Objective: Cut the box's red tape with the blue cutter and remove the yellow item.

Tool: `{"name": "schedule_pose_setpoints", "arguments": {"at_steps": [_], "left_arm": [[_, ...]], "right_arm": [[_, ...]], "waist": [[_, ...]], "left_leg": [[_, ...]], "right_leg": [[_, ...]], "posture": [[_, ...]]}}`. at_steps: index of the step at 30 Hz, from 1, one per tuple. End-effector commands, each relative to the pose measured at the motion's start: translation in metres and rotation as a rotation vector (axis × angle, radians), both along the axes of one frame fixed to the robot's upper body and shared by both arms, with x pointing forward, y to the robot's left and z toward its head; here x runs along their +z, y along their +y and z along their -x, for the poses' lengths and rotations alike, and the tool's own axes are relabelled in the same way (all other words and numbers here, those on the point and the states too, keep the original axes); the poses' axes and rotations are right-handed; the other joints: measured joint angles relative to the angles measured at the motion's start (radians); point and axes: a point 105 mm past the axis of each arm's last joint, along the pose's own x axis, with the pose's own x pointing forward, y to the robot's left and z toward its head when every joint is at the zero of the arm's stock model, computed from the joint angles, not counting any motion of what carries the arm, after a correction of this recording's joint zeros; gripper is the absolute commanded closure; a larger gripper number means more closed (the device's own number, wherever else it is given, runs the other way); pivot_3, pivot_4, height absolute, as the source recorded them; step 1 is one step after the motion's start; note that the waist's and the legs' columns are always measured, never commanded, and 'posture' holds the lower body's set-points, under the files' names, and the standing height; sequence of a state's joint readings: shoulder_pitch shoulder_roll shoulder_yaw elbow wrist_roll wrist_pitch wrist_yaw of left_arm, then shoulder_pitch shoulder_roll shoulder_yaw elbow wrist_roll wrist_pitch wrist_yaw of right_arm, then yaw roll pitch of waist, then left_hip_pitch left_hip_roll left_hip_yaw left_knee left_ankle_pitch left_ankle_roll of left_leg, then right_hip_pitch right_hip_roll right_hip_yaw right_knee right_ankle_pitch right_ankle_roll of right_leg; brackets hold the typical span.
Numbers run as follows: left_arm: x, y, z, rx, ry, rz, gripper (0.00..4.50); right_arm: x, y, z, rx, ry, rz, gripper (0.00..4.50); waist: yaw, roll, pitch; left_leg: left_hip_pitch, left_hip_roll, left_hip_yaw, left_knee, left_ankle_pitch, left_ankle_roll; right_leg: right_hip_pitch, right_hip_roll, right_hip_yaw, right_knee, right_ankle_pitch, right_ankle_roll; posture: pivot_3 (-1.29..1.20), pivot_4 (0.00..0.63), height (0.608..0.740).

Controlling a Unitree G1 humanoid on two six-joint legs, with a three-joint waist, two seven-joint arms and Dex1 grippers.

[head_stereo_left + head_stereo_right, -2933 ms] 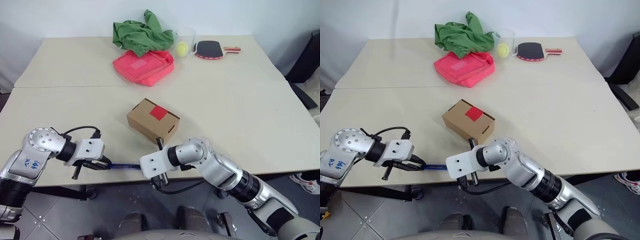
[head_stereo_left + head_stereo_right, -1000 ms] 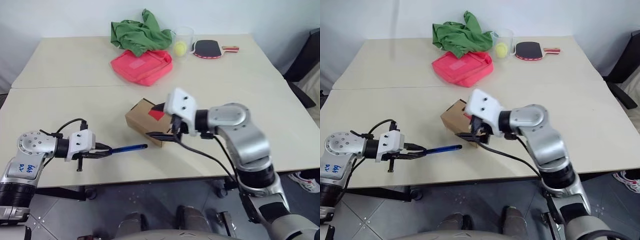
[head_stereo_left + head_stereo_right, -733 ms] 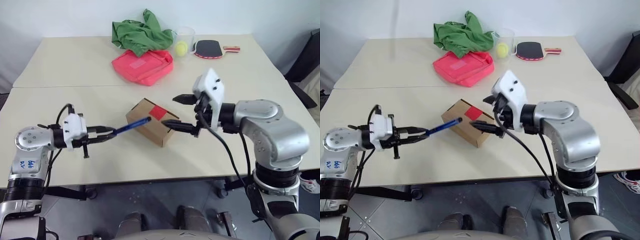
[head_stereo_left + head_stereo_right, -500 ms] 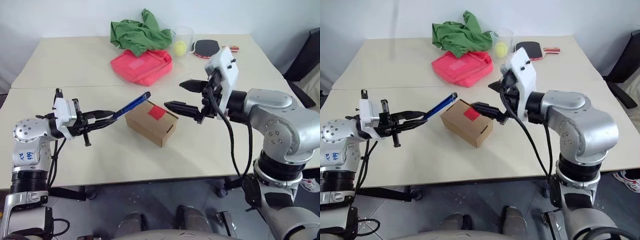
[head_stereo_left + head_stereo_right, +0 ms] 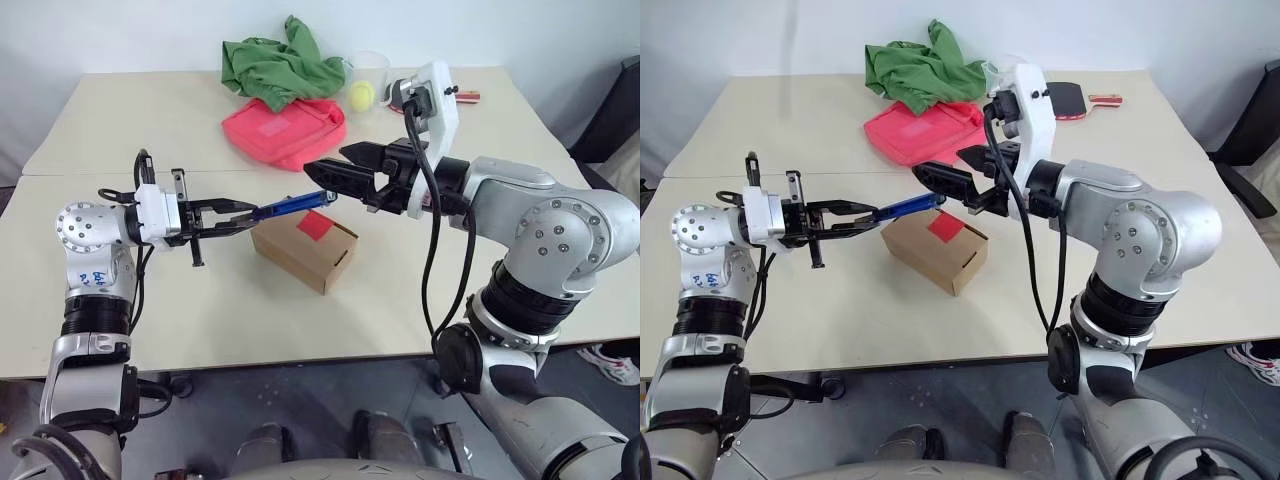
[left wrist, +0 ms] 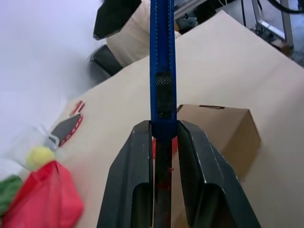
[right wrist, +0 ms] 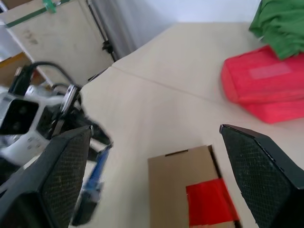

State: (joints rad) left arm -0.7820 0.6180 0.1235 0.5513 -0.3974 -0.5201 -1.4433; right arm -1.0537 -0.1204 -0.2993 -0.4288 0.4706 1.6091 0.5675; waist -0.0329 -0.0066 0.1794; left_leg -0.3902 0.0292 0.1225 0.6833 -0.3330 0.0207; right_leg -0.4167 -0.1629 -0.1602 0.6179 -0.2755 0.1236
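Your left gripper (image 5: pixel 243 214) has its jaws clamped on the cutter (image 5: pixel 290 205), gripping the blade end so the blue body runs out level toward your right, raised above the counter (image 5: pixel 180 300). The cutter's far tip hangs over the box (image 5: pixel 303 243), near its top edge and close to the red tape (image 5: pixel 314 225), but you cannot tell from these views whether it touches the cardboard. Your right gripper (image 5: pixel 335 172) is lifted above the box as well, jaws spread wide with nothing between them, its fingers (image 7: pixel 259 178) pointing toward your left arm; the cutter's tip sits just beside its lower finger. The box rests closed on the counter near the front middle, with the tape patch on its top face. The yellow item is not something you can make out here. At the far side of the counter lie a pink pouch (image 5: pixel 285 128), a green cloth (image 5: pixel 275 68) partly on it, a clear cup (image 5: pixel 368 75) with a yellow-green ball (image 5: pixel 361 96) inside, and a paddle (image 5: pixel 1080 97).
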Motion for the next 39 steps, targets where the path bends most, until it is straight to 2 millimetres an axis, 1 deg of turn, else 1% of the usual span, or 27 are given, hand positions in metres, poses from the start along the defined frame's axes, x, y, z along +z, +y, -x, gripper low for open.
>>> {"name": "schedule_pose_setpoints", "arguments": {"at_steps": [1, 5, 9, 14, 28, 31, 36, 39], "left_arm": [[0.002, 0.001, -0.001, 0.0, -0.046, -0.028, 4.11], [0.0, 0.001, -0.002, -0.005, -0.049, -0.04, 4.11], [0.001, 0.001, -0.005, 0.005, -0.059, -0.038, 4.11], [0.003, 0.0, -0.004, -0.002, -0.064, -0.032, 4.11], [0.003, -0.001, -0.001, -0.01, -0.064, -0.029, 4.11], [0.003, -0.001, -0.001, -0.014, -0.064, -0.028, 4.11], [0.001, -0.001, 0.001, -0.016, -0.061, -0.029, 4.11], [0.0, 0.0, 0.001, -0.014, -0.059, -0.031, 4.11]], "right_arm": [[0.003, 0.008, 0.013, 0.094, -0.028, 0.027, 0.0], [-0.002, 0.011, 0.017, 0.132, -0.017, 0.068, 0.0], [-0.014, 0.012, 0.02, 0.169, 0.007, 0.158, 0.0], [-0.026, 0.01, 0.016, 0.133, 0.035, 0.218, 0.0], [-0.023, 0.013, 0.012, 0.12, 0.039, 0.185, 0.0], [-0.021, 0.015, 0.009, 0.116, 0.041, 0.175, 0.52], [-0.013, 0.02, 0.008, 0.134, 0.035, 0.142, 2.31], [-0.011, 0.021, 0.008, 0.143, 0.034, 0.136, 3.33]], "waist": [[-0.002, 0.0, 0.0], [-0.002, 0.0, 0.0], [0.001, 0.0, 0.0], [0.0, 0.0, 0.0], [0.001, 0.0, 0.0], [0.001, 0.0, 0.0], [0.001, 0.0, 0.0], [0.001, 0.0, 0.0]], "left_leg": [[0.0, 0.0, 0.0, 0.0, 0.0, 0.0], [0.0, 0.0, 0.0, 0.0, 0.0, 0.0], [0.0, 0.0, 0.0, 0.0, 0.0, 0.0], [0.0, 0.0, 0.0, 0.0, 0.0, 0.0], [0.0, 0.0, 0.0, 0.0, 0.0, 0.0], [0.0, 0.0, 0.0, 0.0, 0.0, 0.0], [0.0, 0.0, 0.0, 0.0, 0.0, 0.0], [0.0, 0.0, -0.001, 0.0, 0.0, 0.0]], "right_leg": [[0.0, 0.0, 0.0, 0.0, 0.0, 0.0], [0.0, 0.0, 0.0, 0.0, 0.0, 0.0], [0.0, 0.0, 0.0, -0.001, 0.0, 0.0], [0.0, 0.0, 0.0, -0.001, 0.0, 0.0], [0.0, 0.0, 0.0, -0.001, 0.0, 0.0], [0.0, 0.0, 0.0, -0.001, 0.0, 0.0], [0.0, 0.0, 0.0, -0.001, 0.0, 0.0], [0.0, 0.0, 0.0, -0.001, 0.0, 0.0]], "posture": [[0.0, 0.15, 0.74], [0.0, 0.15, 0.74], [0.0, 0.15, 0.74], [0.0, 0.15, 0.74], [0.0, 0.15, 0.74], [0.0, 0.15, 0.74], [0.0, 0.15, 0.74], [0.0, 0.15, 0.74]]}}
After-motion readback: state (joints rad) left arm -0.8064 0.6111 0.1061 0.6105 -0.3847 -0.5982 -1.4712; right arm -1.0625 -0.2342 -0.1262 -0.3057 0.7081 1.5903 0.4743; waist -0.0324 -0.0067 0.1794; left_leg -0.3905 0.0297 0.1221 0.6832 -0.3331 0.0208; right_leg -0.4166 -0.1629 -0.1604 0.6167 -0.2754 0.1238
